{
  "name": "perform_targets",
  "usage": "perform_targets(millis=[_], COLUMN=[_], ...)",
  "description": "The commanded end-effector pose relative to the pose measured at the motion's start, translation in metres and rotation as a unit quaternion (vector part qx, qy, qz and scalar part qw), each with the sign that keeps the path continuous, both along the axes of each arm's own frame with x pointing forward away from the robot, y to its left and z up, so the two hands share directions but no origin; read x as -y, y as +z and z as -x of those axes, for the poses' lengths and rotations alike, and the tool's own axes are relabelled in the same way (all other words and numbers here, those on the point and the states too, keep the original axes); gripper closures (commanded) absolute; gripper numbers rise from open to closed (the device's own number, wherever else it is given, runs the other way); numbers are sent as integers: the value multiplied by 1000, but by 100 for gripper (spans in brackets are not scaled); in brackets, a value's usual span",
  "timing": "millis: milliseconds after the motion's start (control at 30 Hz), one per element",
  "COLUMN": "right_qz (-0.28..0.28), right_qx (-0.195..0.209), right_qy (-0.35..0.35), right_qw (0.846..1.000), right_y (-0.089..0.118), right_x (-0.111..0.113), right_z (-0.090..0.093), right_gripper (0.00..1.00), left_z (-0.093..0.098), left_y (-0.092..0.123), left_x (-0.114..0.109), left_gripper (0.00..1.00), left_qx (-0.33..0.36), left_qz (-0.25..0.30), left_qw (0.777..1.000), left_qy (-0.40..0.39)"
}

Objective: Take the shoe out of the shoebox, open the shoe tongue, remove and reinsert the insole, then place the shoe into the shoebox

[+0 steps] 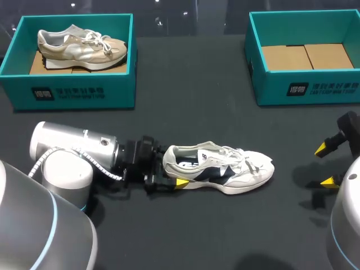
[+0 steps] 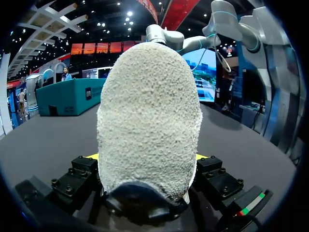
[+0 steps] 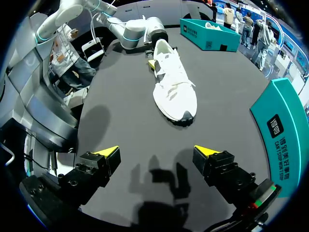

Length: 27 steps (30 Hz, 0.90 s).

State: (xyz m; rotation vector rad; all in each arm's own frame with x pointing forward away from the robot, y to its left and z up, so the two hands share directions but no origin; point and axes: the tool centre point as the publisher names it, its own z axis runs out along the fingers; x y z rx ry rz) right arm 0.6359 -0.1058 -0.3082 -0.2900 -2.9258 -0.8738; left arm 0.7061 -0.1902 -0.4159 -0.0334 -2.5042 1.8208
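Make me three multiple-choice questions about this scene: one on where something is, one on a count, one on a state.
1. Where is the white shoe?
A. in a box
B. on the table
C. held up in the air

2. How many shoes are in view?
A. one
B. three
C. two

3. How is the right hand?
A. open and empty
B. shut on a shoe
C. shut on a box

Answers:
1 B: it lies on the table, its heel gripped by the left hand.
2 C: the white shoe, plus a beige shoe in the left box.
3 A: its fingers stand apart with nothing between them.
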Motion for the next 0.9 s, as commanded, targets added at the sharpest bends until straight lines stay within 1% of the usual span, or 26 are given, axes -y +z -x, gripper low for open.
perform_targets(millis=[33, 400, 433, 533, 567, 633, 700, 767, 900], right_qz=[1, 1, -3, -3, 7, 29, 55, 79, 144], right_qx=[1, 1, -13, -25, -35, -35, -44, -53, -60], right_qy=[0, 0, -34, -104, -126, -160, -200, -246, -341], right_qw=[1000, 1000, 999, 994, 991, 986, 977, 965, 927], right_y=[0, 0, 3, 20, 26, 37, 46, 56, 71], right_x=[0, 0, -2, -14, -20, -32, -44, -58, -87], right_z=[2, 2, -3, -5, -6, -5, -5, -6, -7], right_gripper=[0, 0, 0, 0, 0, 0, 0, 0, 0], left_z=[2, 2, 2, 2, 2, 2, 2, 2, 2], left_y=[-1, -1, -1, -1, -1, -1, -1, -1, -1], left_x=[-3, -3, -3, -3, -3, -3, -3, -3, -3], left_gripper=[100, 100, 100, 100, 100, 100, 100, 100, 100], left_qx=[1, 1, 1, 1, 1, 1, 1, 1, 1], left_qz=[-1, -1, -1, -1, -1, -1, -1, -1, -1], left_qw=[1000, 1000, 1000, 1000, 1000, 1000, 1000, 1000, 1000], left_qy=[1, 1, 1, 1, 1, 1, 1, 1, 1])
